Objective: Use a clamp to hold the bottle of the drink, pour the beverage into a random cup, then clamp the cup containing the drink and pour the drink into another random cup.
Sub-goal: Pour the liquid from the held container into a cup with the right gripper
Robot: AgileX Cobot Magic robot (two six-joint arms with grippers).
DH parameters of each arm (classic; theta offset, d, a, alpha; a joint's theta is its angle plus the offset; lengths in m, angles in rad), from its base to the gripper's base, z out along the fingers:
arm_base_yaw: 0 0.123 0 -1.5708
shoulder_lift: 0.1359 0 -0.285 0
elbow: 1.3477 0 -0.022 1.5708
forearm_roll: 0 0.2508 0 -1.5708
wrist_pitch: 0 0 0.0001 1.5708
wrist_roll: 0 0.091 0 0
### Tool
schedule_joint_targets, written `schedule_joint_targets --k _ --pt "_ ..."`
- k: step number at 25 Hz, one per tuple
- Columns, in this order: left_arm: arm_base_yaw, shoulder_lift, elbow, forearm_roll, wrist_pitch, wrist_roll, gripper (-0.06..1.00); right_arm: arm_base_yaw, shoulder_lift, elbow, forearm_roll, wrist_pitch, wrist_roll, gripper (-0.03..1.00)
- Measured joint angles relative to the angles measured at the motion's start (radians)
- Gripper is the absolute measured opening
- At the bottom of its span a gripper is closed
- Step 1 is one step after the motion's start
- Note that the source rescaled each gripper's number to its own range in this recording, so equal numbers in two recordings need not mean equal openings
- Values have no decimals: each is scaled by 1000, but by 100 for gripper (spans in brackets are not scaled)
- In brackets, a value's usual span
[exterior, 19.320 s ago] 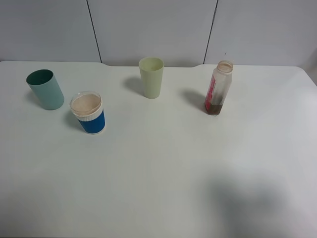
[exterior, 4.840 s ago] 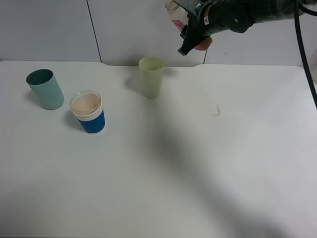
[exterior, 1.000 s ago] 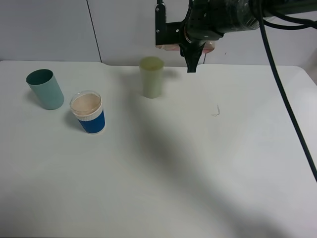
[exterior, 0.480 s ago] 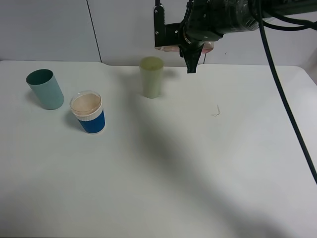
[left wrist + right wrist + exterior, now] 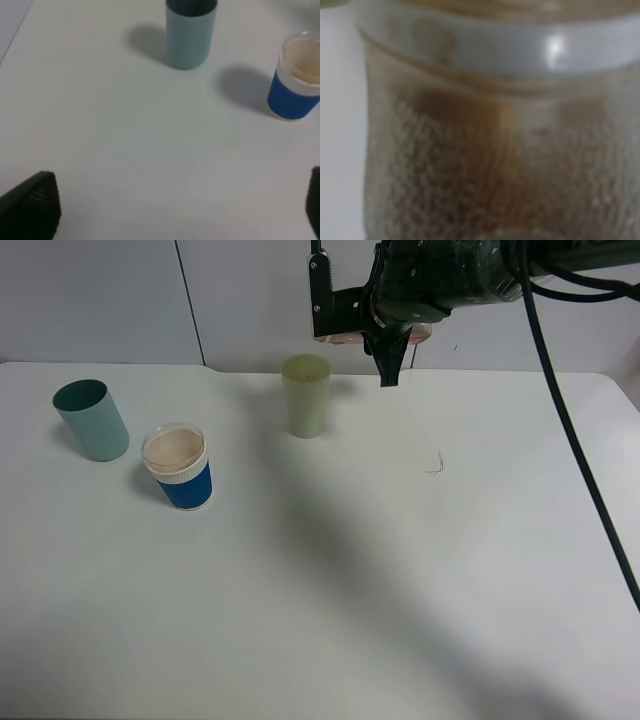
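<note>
**A:** Which step is this?

**B:** The first pour, I'd say. The right gripper (image 5: 385, 340) is clamped on the bottle (image 5: 342, 337). The bottle lies tipped about level in the air, its mouth just above the pale yellow-green tumbler (image 5: 305, 400). I can't make out a stream.

**A:** And next?

**B:** Probably more tilt, with the wide neck kept over that rim. The tumbler is tall, tapered, light-looking plastic, so a knock could topple it.

**A:** The drink?

**B:** Brown beverage (image 5: 470, 165) shows through the bottle's frosted, pebbly wall, under a smooth pale neck ring.

**A:** The other arm?

**B:** The left gripper (image 5: 180, 200) has its jaws wide apart and empty. It hangs beyond the ribbed-band blue cup (image 5: 178, 470) and the dark teal tumbler (image 5: 90, 420), well apart from the yellow-green tumbler.
</note>
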Motion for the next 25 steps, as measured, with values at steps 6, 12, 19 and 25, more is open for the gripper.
schedule_joint_targets --k 6,12,19,25 --pt "0 0 0 0 0 0 100 12 15 -2 -11 5 -8 0" --pt "0 0 0 0 0 0 100 34 47 -3 -9 16 -9 0" --pt "0 0 0 0 0 0 100 38 47 -17 -9 81 -9 0" --pt "0 0 0 0 0 0 100 38 47 -75 -10 82 -8 0"
